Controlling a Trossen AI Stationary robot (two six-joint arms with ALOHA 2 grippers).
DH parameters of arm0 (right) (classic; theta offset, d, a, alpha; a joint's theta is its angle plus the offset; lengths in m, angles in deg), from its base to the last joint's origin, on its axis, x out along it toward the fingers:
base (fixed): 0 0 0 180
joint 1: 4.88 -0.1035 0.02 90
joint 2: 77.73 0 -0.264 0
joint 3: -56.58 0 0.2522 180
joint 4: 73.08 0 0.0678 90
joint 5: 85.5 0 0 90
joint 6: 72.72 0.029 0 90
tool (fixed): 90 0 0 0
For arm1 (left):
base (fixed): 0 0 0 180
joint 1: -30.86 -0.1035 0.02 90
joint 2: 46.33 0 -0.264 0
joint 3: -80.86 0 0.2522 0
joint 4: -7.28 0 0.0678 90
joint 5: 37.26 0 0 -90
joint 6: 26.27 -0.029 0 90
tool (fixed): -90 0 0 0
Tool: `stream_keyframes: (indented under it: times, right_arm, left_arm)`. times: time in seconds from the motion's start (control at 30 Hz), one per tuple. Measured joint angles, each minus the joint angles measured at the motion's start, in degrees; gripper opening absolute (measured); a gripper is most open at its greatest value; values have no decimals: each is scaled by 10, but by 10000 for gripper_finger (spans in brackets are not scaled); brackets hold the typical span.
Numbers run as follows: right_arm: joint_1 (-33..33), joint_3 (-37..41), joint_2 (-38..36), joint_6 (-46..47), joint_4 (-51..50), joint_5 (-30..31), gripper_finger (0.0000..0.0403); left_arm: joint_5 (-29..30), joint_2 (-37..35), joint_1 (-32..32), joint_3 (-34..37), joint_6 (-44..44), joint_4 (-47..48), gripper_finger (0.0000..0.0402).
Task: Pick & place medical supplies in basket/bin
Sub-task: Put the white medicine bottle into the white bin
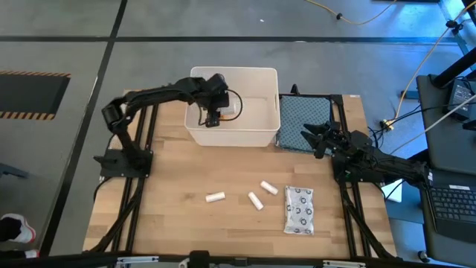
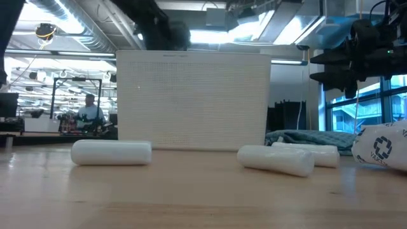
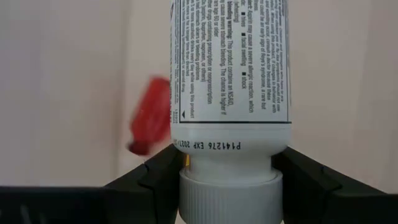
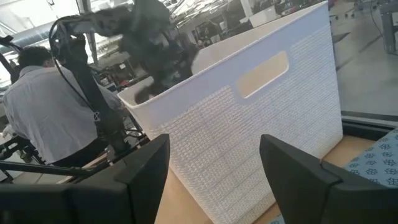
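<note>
My left gripper [image 1: 212,117] reaches down inside the white bin [image 1: 269,74] and is shut on the white pill bottle [image 3: 229,74], a printed-label bottle with a ribbed white cap. The red bottle [image 3: 150,123] shows blurred behind it inside the bin. Three short white cylinders [image 1: 215,197] [image 1: 255,199] [image 1: 268,188] and the white packet printed with round logos lie flat on the wooden table near its front. My right gripper [image 4: 214,174] hangs open over the blue-grey cloth [image 1: 305,115], right of the bin. The amber vial is not in view. My left gripper [image 3: 227,183] pinches the white pill bottle between its two fingers [image 3: 155,180] at the shoulder just beside the cap [image 3: 229,196]. The fingers come from above, pointing down into the bin, and the bottle's body runs onward past them. Whether its base touches the bin floor is hidden.
The bin's tall front wall [image 2: 191,102] stands at the table's far middle, with a handle cut-out [image 4: 264,73] on its right side. The cloth [image 2: 305,137] lies against that side. A person [image 4: 37,118] stands beyond the table's left. Bare wood lies near the left front.
</note>
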Motion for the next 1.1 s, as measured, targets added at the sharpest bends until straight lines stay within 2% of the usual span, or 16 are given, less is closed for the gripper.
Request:
stream_keyframes:
  times: [0.47, 0.67, 1.1]
  right_arm:
    - [0, 0, 0, 1, 0, 0, 251]
    - [0, 0, 0, 1, 0, 0, 251]
    - [0, 0, 0, 1, 0, 0, 251]
  left_arm:
    - [9, 110, 0, 0, -24, 31, 199]
    - [40, 124, 0, 0, -24, 42, 202]
    - [58, 124, 0, 0, -24, 53, 219]
